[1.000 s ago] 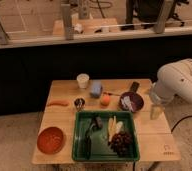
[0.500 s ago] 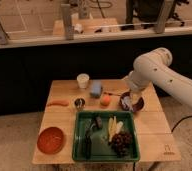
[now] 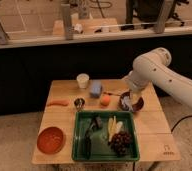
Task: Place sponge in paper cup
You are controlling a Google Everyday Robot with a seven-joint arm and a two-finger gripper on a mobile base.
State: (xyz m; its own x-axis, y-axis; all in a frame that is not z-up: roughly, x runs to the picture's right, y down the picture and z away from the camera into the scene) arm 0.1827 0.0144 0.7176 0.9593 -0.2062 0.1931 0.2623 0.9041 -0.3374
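Note:
The pale blue sponge (image 3: 96,89) lies on the wooden table (image 3: 154,131), near its back edge. Just left of it and a little farther back stands the white paper cup (image 3: 82,80), upright and apart from the sponge. My white arm (image 3: 156,67) reaches in from the right. Its gripper (image 3: 132,98) hangs open over a dark bowl (image 3: 125,105), to the right of the sponge, and holds nothing. An orange fruit (image 3: 105,100) lies between the gripper and the sponge.
A small metal cup (image 3: 79,103) and a carrot (image 3: 58,103) sit left of the fruit. A green tray (image 3: 105,158) at the front holds grapes (image 3: 121,142), a banana and dark utensils. An orange bowl (image 3: 51,140) stands at the front left.
The arm has swung in from the right edge to over the dark bowl, with little movement in the last half second. Sponge and cup have stayed put.

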